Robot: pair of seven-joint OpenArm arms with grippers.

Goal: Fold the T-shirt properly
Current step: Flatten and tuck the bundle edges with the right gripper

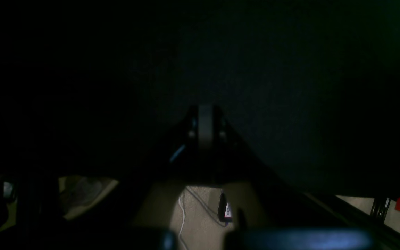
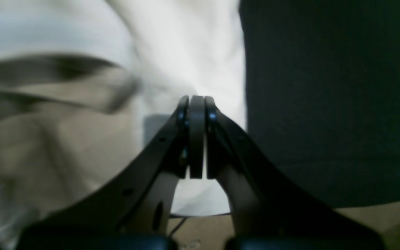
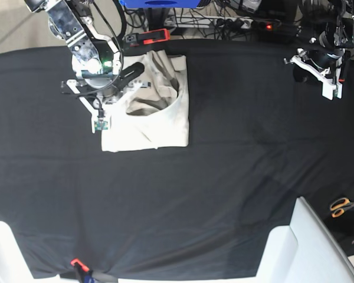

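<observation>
Right wrist view: I see my right gripper (image 2: 196, 100) closed above the cream T-shirt (image 2: 186, 52), gripping nothing visible; left gripper (image 1: 205, 111) closed, empty.

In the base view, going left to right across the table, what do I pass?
Right gripper shut over the cream T-shirt → bare stretch of black tablecloth → left gripper, shut, by the far edge → orange-handled scissors off the cloth's right edge.

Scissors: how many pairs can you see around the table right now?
1. The orange-handled scissors lie off the black tablecloth, at the base view's right edge, low down. More could sit outside the frame.
</observation>
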